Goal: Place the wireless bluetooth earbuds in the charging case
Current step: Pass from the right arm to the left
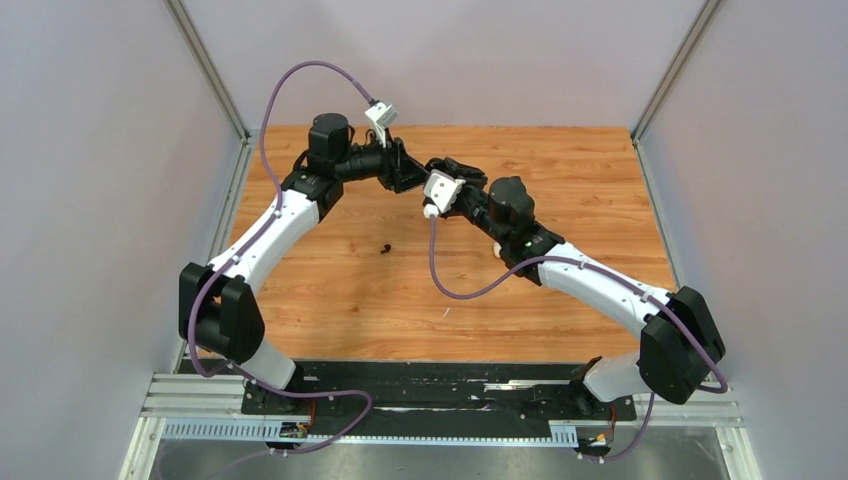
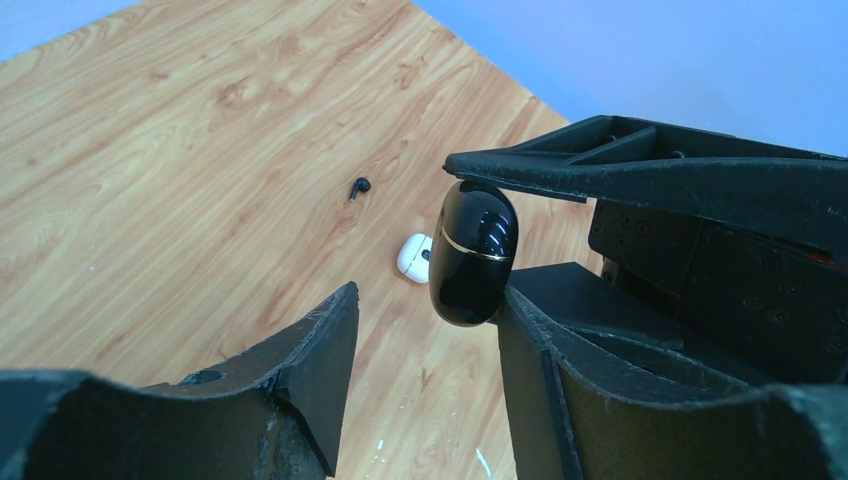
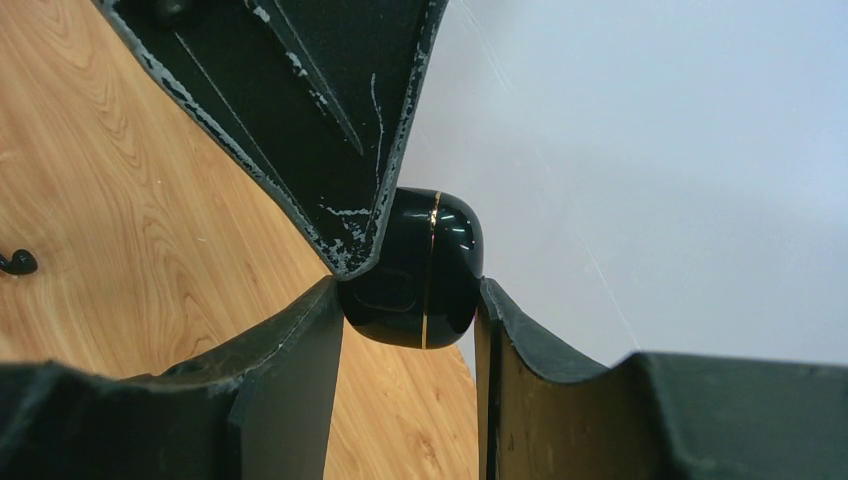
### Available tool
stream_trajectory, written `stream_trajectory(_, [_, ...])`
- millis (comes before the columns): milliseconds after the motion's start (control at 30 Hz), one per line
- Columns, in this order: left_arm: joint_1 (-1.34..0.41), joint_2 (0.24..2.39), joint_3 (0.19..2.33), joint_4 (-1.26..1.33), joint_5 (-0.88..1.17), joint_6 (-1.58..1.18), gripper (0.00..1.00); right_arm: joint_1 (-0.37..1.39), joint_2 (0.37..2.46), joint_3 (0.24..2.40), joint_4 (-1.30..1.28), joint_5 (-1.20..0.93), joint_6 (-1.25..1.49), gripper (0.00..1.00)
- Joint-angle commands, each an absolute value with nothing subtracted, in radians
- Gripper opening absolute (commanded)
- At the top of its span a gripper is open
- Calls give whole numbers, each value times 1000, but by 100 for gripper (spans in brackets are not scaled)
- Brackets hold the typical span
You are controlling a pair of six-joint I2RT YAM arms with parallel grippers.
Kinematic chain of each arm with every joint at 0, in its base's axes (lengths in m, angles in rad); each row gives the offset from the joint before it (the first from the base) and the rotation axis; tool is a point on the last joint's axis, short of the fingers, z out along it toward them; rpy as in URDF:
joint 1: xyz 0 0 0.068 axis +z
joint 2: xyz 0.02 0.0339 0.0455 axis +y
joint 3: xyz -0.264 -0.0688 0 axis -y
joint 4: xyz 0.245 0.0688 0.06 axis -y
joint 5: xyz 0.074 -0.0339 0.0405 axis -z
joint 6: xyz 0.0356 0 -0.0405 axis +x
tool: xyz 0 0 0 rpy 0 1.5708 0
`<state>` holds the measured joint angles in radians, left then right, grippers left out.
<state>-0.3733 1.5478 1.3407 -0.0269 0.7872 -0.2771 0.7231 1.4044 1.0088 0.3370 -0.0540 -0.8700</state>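
Right wrist: black case [image 3: 420,270] partly hidden behind left tool [image 2: 425,300].

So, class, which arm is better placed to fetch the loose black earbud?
Probably left. The left fingers are open, while the right fingers are shut on the black case; the black earbud lies on the table.

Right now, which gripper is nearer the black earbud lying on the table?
Left, slightly. The left gripper hangs just beyond the earbud; the right gripper, holding the black case, is beyond it and off to the right.
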Motion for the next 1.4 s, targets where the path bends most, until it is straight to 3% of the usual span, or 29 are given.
stream_trajectory(0, [-383, 1564, 1389, -19, 791, -241, 59, 724, 1401, 1061, 354, -43, -823, 0])
stream_trajectory(367, [-394, 1589, 1400, 32, 828, -282, 57, 729, 1400, 1075, 304, -52, -800, 0])
stream_trajectory(567, [-396, 1597, 1400, 50, 836, -311, 64, 730, 1398, 1078, 292, -51, -788, 0])
stream_trajectory(733, [-397, 1603, 1403, 61, 867, -322, 44, 729, 1400, 1078, 290, -51, -784, 0])
stream_trajectory(833, [-396, 1606, 1403, 86, 889, -334, 37, 730, 1402, 1082, 268, -69, -779, 0])
stream_trajectory(867, [-396, 1610, 1404, 97, 917, -341, 28, 728, 1403, 1088, 249, -82, -774, 1])
stream_trajectory(933, [-396, 1617, 1406, 125, 959, -350, 12, 726, 1408, 1106, 188, -108, -761, 17])
stream_trajectory(1000, [-396, 1619, 1405, 142, 985, -350, 2, 716, 1416, 1145, 96, -129, -703, 48])
stream_trajectory(1067, [-395, 1618, 1406, 145, 1016, -335, 0, 690, 1445, 1263, -164, -224, -656, 68])
stream_trajectory(1200, [-394, 1597, 1395, 123, 1105, -241, 0, 589, 1540, 1523, -646, -466, -517, 85])
stream_trajectory(1367, [-394, 1541, 1322, 64, 1207, -35, 0, 425, 1607, 1705, -902, -770, -451, 89])
